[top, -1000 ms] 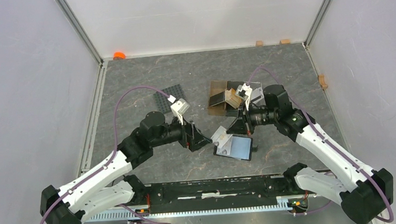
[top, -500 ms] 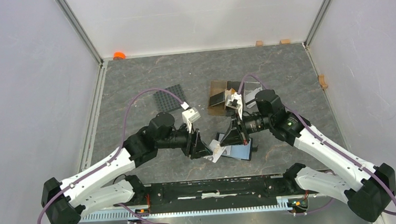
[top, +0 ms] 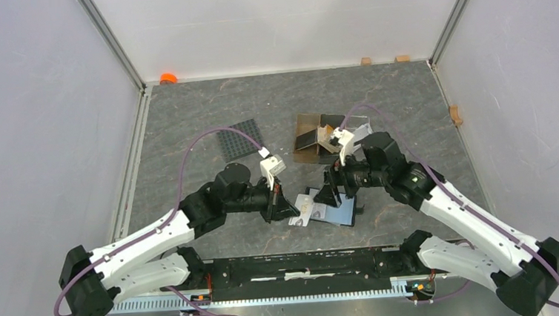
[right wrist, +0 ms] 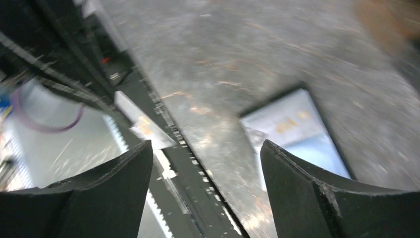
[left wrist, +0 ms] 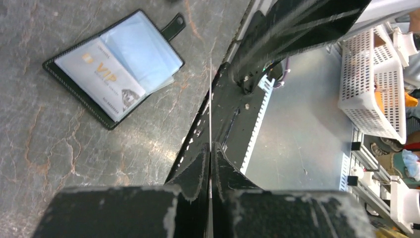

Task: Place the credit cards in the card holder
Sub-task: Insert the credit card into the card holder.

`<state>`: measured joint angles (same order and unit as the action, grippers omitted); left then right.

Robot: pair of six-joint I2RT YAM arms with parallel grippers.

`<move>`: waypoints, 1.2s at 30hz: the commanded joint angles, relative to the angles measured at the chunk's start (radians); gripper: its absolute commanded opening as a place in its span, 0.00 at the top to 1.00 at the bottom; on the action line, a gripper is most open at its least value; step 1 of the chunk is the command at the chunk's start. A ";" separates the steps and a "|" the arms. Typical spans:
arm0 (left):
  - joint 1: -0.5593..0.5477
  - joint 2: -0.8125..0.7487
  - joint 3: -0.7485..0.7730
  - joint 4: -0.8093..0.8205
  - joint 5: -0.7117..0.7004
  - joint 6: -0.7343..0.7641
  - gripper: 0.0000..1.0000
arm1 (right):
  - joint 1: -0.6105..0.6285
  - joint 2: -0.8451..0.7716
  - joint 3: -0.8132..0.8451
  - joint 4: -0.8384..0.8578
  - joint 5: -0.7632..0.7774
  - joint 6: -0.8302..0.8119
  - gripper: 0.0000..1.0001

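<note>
Stretched low and inward from both sides toward the open card holder (left wrist: pixel 143 52); at the left gripper (left wrist: pixel 210 148), clenched on 1 edge-on credit card (top: pixel 300 213); at the right gripper (right wrist: pixel 205 148), spread wide apart.

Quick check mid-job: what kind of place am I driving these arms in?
It looks like a lab robot test cell, not a home or shop. Plain white panel walls on metal frame posts box in a grey tabletop, and a white storage basket sits past the bench edge.
</note>
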<state>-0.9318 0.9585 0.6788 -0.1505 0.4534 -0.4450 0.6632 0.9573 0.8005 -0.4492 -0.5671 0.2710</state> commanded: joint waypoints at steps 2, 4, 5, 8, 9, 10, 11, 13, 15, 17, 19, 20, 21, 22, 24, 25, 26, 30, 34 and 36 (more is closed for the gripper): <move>0.001 0.069 -0.061 0.145 -0.078 -0.119 0.98 | 0.000 -0.129 -0.071 -0.177 0.643 0.164 0.15; 0.001 0.110 -0.070 0.204 -0.070 -0.149 0.98 | -0.001 -0.171 -0.123 -0.212 0.769 0.213 0.15; 0.001 0.134 -0.070 0.225 -0.065 -0.165 0.98 | -0.001 -0.189 -0.150 -0.224 0.822 0.229 0.15; 0.001 0.213 -0.068 0.291 -0.043 -0.202 0.98 | -0.001 -0.205 -0.215 -0.222 0.870 0.273 0.17; 0.001 0.242 -0.068 0.313 -0.041 -0.212 0.98 | -0.001 -0.205 -0.237 -0.205 0.857 0.284 0.20; 0.001 0.267 -0.069 0.339 -0.038 -0.222 0.98 | 0.000 -0.208 -0.261 -0.169 0.829 0.298 0.22; 0.001 0.289 -0.070 0.363 -0.038 -0.230 0.98 | 0.000 -0.210 -0.291 -0.130 0.783 0.311 0.23; 0.001 0.334 -0.072 0.418 -0.038 -0.243 0.98 | 0.001 -0.212 -0.349 -0.039 0.715 0.330 0.23; 0.001 0.385 -0.066 0.470 -0.030 -0.252 0.98 | 0.001 -0.201 -0.390 -0.002 0.724 0.352 0.21; 0.001 0.437 -0.057 0.501 -0.026 -0.260 0.98 | 0.001 -0.185 -0.422 0.019 0.752 0.362 0.22; 0.001 0.467 -0.046 0.512 -0.022 -0.258 0.98 | 0.001 -0.163 -0.439 0.038 0.750 0.366 0.27; 0.001 0.474 -0.044 0.512 -0.023 -0.256 0.98 | 0.001 -0.151 -0.445 0.050 0.743 0.368 0.31; 0.001 0.481 -0.044 0.513 -0.026 -0.253 0.98 | 0.001 -0.141 -0.454 0.064 0.735 0.368 0.35; 0.001 0.482 -0.047 0.511 -0.032 -0.250 0.98 | 0.001 -0.135 -0.460 0.080 0.737 0.367 0.43; 0.001 0.475 -0.061 0.503 -0.046 -0.242 0.98 | 0.001 -0.131 -0.476 0.131 0.749 0.346 0.62; 0.001 0.466 -0.069 0.496 -0.059 -0.238 0.98 | 0.001 -0.124 -0.482 0.156 0.754 0.324 0.73; 0.001 0.455 -0.080 0.490 -0.074 -0.238 0.98 | 0.001 -0.112 -0.484 0.194 0.750 0.301 0.82; 0.002 0.396 -0.136 0.483 -0.114 -0.258 0.98 | 0.001 -0.031 -0.468 0.312 0.675 0.209 1.00; 0.005 0.329 -0.205 0.486 -0.184 -0.287 0.98 | 0.003 0.066 -0.443 0.392 0.638 0.156 1.00; 0.017 0.303 -0.231 0.476 -0.218 -0.302 0.98 | 0.004 0.090 -0.420 0.379 0.653 0.143 0.95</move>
<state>-0.9310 1.3273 0.4919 0.2939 0.3294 -0.6922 0.6613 1.0069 0.3214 -0.1638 0.1020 0.4828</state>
